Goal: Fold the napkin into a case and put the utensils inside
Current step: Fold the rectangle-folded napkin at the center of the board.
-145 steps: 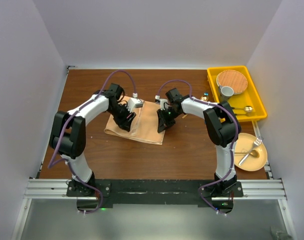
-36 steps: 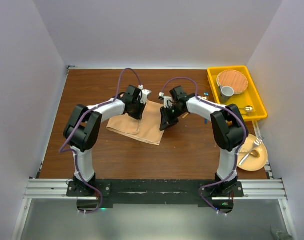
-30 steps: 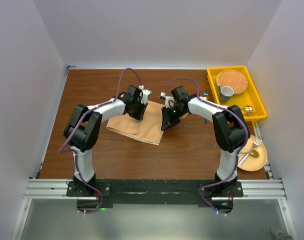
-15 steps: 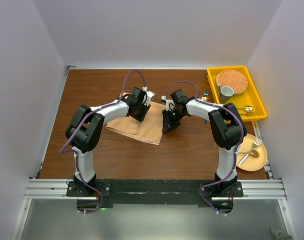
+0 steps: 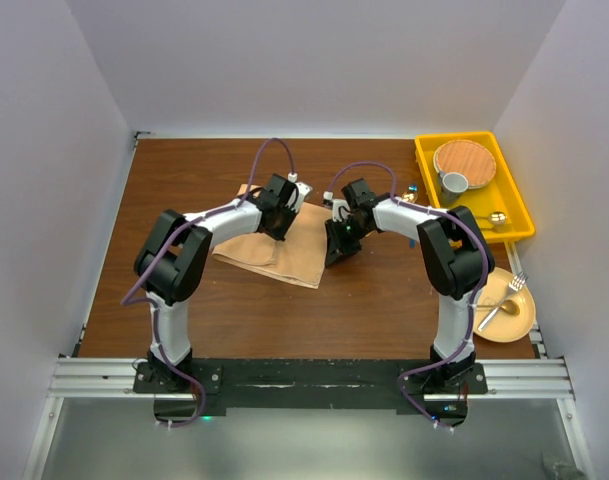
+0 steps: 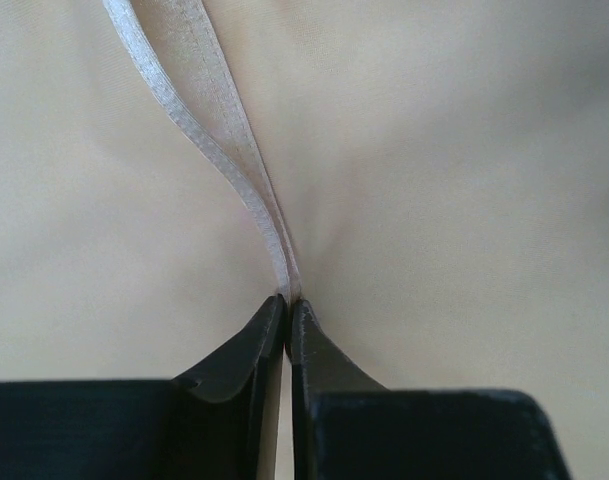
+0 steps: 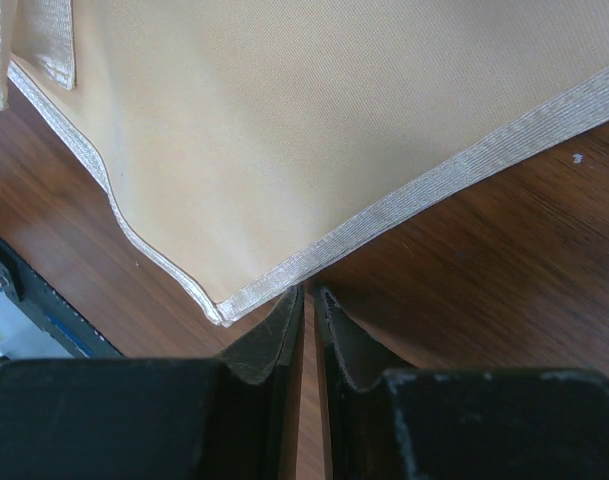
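Observation:
The peach napkin lies folded on the wooden table between my two arms. My left gripper sits over its middle. In the left wrist view that gripper is shut on a raised hem fold of the napkin. My right gripper is at the cloth's right edge. In the right wrist view its jaws are shut, tips down at the hem near a corner of the napkin, with nothing seen between them. A silver fork and gold spoon lie on a tan plate.
The tan plate sits near the table's right edge. A yellow tray at the back right holds a wood-toned plate, a grey cup and a gold spoon. White walls close in the table.
My left gripper has shifted slightly right to the napkin's middle and closed on the hem, lifting a bit of cloth. The right arm has stayed put.

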Controlling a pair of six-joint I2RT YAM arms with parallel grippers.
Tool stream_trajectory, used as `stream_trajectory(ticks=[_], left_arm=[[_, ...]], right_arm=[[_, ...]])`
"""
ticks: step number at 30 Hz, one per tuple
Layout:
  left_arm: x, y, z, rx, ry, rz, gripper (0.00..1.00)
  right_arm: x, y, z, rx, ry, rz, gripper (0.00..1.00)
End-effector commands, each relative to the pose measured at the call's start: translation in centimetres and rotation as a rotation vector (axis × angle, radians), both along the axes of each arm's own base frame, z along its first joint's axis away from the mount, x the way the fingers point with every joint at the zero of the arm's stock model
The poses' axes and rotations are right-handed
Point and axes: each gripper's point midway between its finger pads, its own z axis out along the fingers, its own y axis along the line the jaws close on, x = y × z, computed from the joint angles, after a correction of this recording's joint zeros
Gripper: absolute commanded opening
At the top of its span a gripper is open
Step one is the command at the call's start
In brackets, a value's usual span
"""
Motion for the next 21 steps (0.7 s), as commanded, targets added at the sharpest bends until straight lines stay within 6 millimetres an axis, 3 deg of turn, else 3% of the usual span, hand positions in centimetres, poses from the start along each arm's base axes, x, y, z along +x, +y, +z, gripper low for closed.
stream_trajectory(ticks=[1, 6, 13, 21], left_arm=[[-0.2, 0.6, 1.2, 0.022, 0.007, 0.001, 0.08], [-0.1, 0.7, 2.4, 0.017, -0.014, -0.011, 0.03], [-0.2, 0.5, 3.9, 0.003, -0.028, -0.028, 0.05], [-0.2, 0.9, 3.6, 0.001, -0.016, -0.024, 0.08]], right_arm=[[0.4, -0.9, -1.3, -0.055, -0.024, -0.007, 0.15], [0.4, -0.8, -1.2, -0.054, -0.028, -0.005, 0.14], [0.3, -0.9, -1.3, -0.055, -0.026, -0.005, 0.14], [0.3, -0.8, -1.0, -0.046, -0.031, -0.006, 0.14]])
